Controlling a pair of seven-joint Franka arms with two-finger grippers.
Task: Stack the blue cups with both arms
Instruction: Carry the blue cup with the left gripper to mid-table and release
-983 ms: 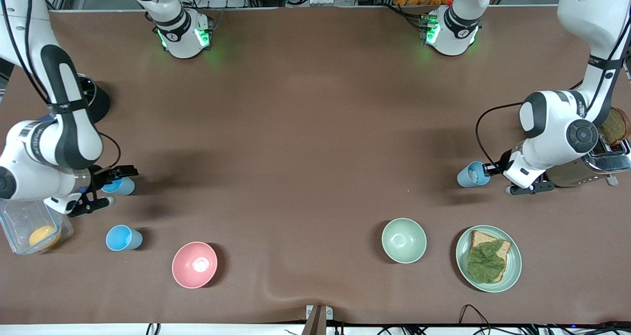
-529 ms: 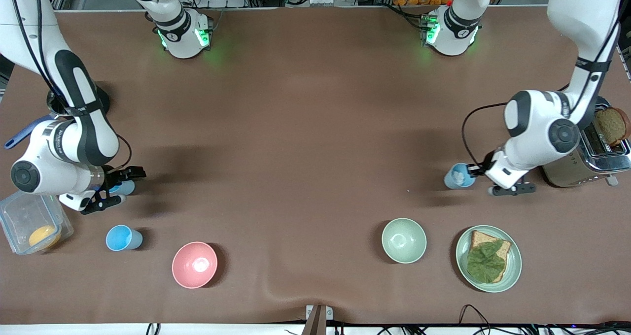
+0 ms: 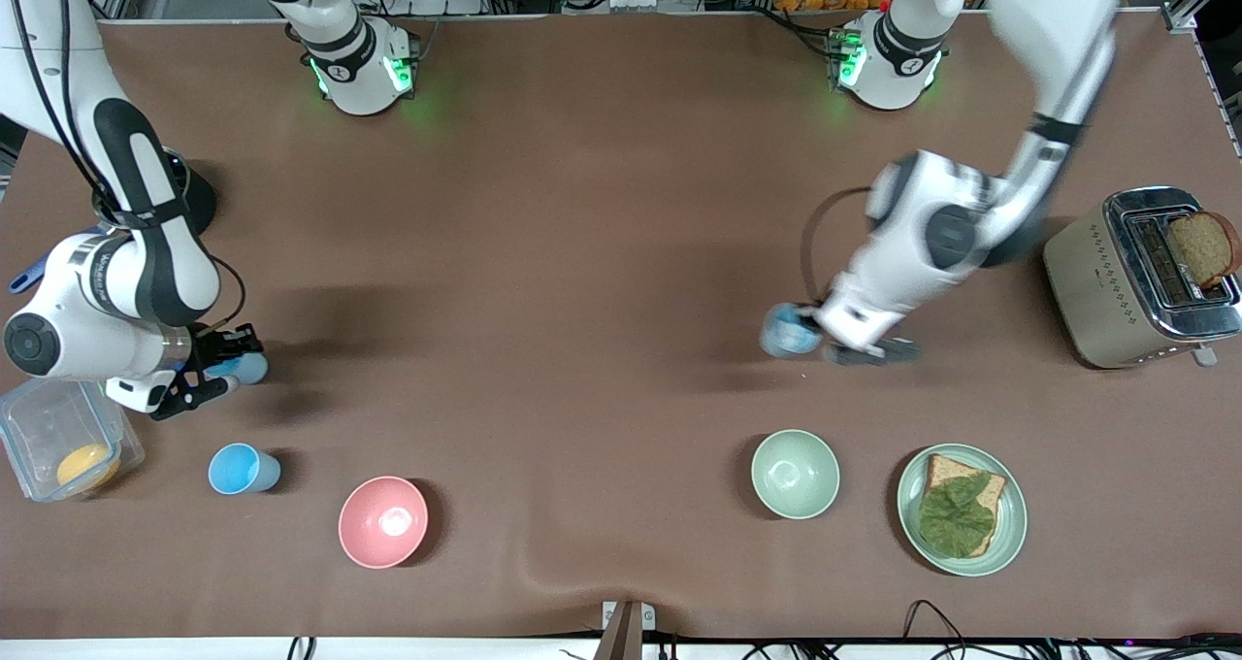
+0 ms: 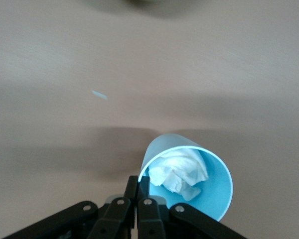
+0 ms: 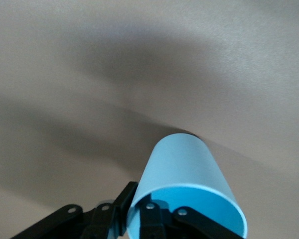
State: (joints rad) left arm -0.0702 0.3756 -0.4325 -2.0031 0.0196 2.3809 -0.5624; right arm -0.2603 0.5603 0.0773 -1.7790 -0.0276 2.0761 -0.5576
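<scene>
Nearest the front camera, a pink round bowl (image 3: 382, 521) stands toward the right arm's end of the brown table (image 3: 602, 252), and a pale green round bowl (image 3: 795, 473) stands toward the left arm's end, beside a pale green plate (image 3: 1012, 519) that carries a slice of brown bread with a green leaf (image 3: 959, 514) on it. A small light-blue plastic tumbler (image 3: 241, 469) stands upright and alone near the pink bowl, slightly farther from the camera than it. At the table's edge on that same end lies a clear plastic box (image 3: 39, 417) with an orange thing (image 3: 81, 465) inside.

Farther back, the right gripper (image 3: 215, 371) is down at the table, its jaws closing on the rim of a second light-blue plastic tumbler (image 5: 189, 191); the right wrist view shows the wall between the fingers (image 5: 152, 219), not yet pinched, though the front view shows only a sliver of the cup, so whether it rests on the table is unclear.

The left gripper (image 3: 820, 335) is over the open middle of the table, well apart from the green bowl, clamped on the rim of a duller blue tumbler (image 3: 788, 331). In the left wrist view this cup (image 4: 189, 181) holds a crumpled white wad (image 4: 178, 171).

Farther still, toward the left arm's end, a beige and chrome toaster (image 3: 1116, 281) holds a slice of dark bread (image 3: 1203, 248) in its slot.
</scene>
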